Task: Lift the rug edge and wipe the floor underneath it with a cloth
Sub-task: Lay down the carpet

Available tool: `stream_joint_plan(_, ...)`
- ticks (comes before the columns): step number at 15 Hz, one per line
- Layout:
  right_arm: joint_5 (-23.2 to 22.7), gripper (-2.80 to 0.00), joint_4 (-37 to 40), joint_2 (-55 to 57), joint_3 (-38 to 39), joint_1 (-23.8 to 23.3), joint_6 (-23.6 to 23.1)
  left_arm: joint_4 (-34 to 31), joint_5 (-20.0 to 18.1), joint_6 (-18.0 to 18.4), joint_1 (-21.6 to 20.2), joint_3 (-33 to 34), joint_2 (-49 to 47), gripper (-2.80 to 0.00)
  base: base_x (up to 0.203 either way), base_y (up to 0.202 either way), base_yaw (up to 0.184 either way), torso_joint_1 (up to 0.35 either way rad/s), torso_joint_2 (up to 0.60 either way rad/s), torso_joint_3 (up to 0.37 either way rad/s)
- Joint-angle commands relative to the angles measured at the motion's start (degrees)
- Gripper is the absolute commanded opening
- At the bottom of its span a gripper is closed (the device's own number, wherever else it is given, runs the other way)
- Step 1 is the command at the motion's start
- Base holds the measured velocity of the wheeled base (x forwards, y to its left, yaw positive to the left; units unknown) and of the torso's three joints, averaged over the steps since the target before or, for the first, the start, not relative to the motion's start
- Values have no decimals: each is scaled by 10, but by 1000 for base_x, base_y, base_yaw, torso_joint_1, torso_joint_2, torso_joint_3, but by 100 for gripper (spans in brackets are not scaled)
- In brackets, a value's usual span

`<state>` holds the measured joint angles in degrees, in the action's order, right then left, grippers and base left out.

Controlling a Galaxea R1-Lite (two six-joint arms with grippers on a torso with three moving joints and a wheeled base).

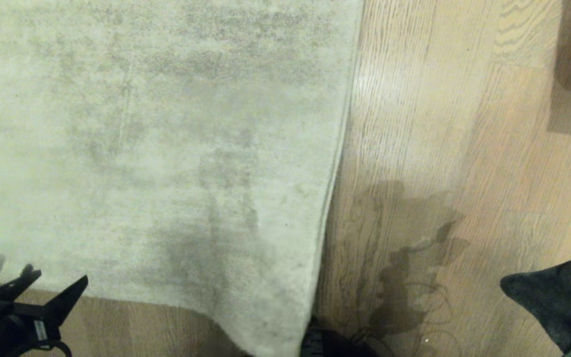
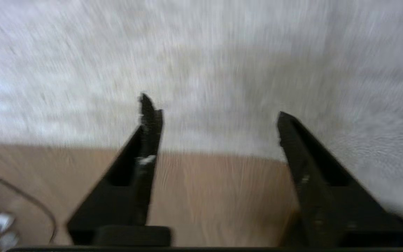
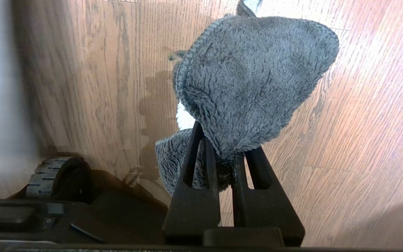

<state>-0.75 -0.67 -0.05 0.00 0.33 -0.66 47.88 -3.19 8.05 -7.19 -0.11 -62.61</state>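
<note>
The very large pale grey-beige rug (image 1: 156, 139) with mottled short pile lies on the light-brown, dark-grained wooden plank floor (image 1: 439, 148); its thin-hemmed rug edge (image 1: 337, 163) runs down the middle of the head view, its near right corner raised off the planks. The black left gripper (image 1: 57, 282), jaws spread and empty, hovers at the rug's near border. The right gripper (image 3: 224, 147) pinches the small dark grey fleecy cloth (image 3: 250, 84) above bare floor.

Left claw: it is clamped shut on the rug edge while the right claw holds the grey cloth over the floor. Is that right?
Not quite. The left claw stands open with nothing between its jaws, above the rug edge, as the left wrist view shows. The right claw does hold the cloth over the floor.
</note>
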Motion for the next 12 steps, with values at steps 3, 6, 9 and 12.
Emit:
stream_joint_plan(3,0,-280,0,1,0,0,0,48,-3,-17,3,1,24,0,0,0,0,0,0,0)
stream_joint_plan(6,0,-280,0,0,0,0,0,34,-2,-17,18,1,25,0,0,0,0,0,0,0)
stream_joint_plan(9,0,-280,0,0,0,0,0,0,-4,-15,24,1,19,-280,0,0,0,0,0,0)
stream_joint_plan(12,0,-280,0,1,0,0,0,-60,-68,-15,39,1,-11,-280,0,0,0,0,0,0)
